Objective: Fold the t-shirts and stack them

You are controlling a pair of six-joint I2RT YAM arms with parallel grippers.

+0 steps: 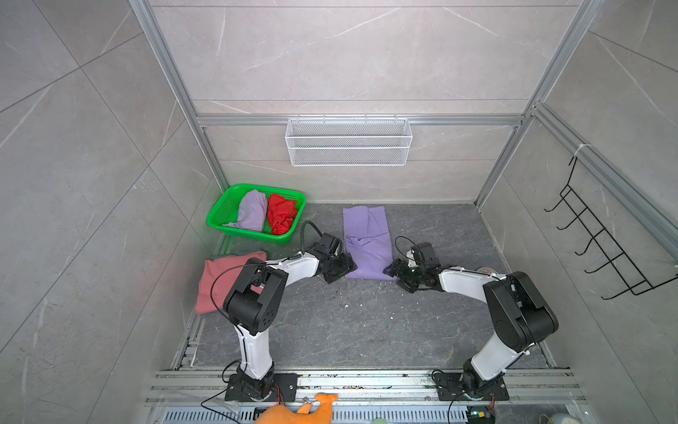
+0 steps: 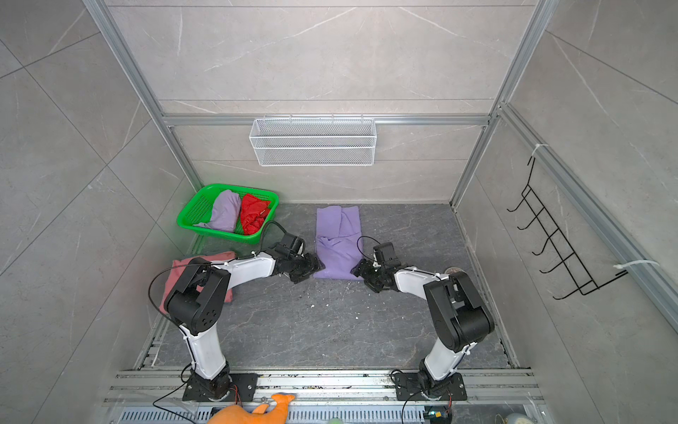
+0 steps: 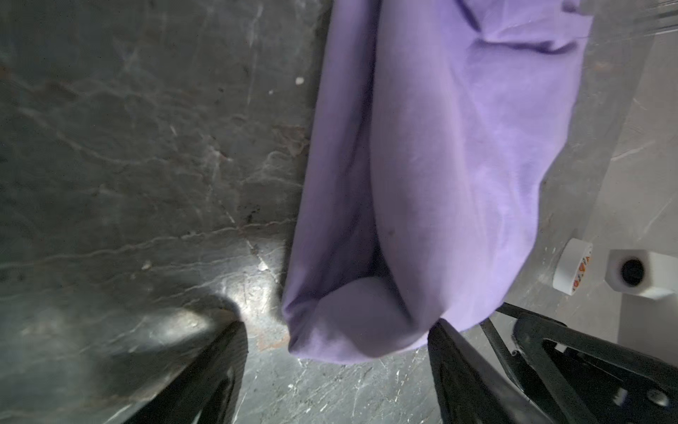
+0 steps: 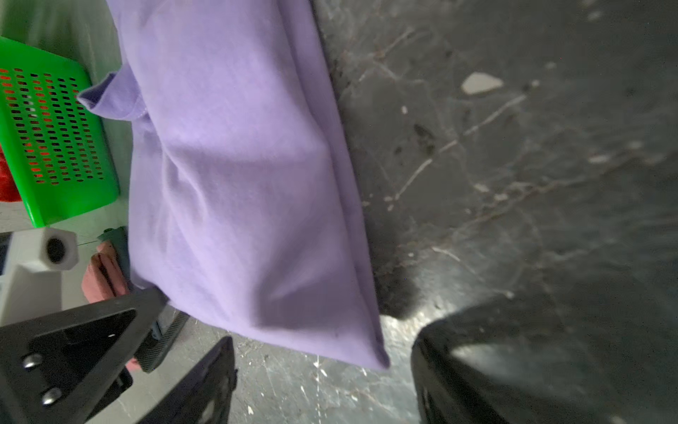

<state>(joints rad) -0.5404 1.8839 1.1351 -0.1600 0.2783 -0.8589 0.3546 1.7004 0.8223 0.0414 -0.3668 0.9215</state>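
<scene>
A folded lavender t-shirt point(image 1: 367, 246) is lying as a long strip on the dark marbled table point(image 1: 348, 323), running from the back wall toward the two arms. The left gripper point(image 1: 341, 271) is sitting at the strip's near left corner and the right gripper point(image 1: 393, 272) at its near right corner, both low over the table. In the left wrist view the black fingers point(image 3: 220, 367) are standing wide apart, with the shirt's rounded end lying just ahead of the gap, not pinched. In the right wrist view the fingers point(image 4: 205, 381) are likewise spread, the shirt's corner pointing into the gap and nothing clamped. At the back left a green basket point(image 1: 220, 220) is holding a second lavender t-shirt point(image 1: 253, 211) and a crumpled red t-shirt point(image 1: 280, 214) side by side. A pink t-shirt point(image 1: 216, 279) is lying folded at the table's left edge, partly hidden by the left arm — well apart from the strip. An orange plush toy point(image 1: 301, 407) is poking in at the front rail.
</scene>
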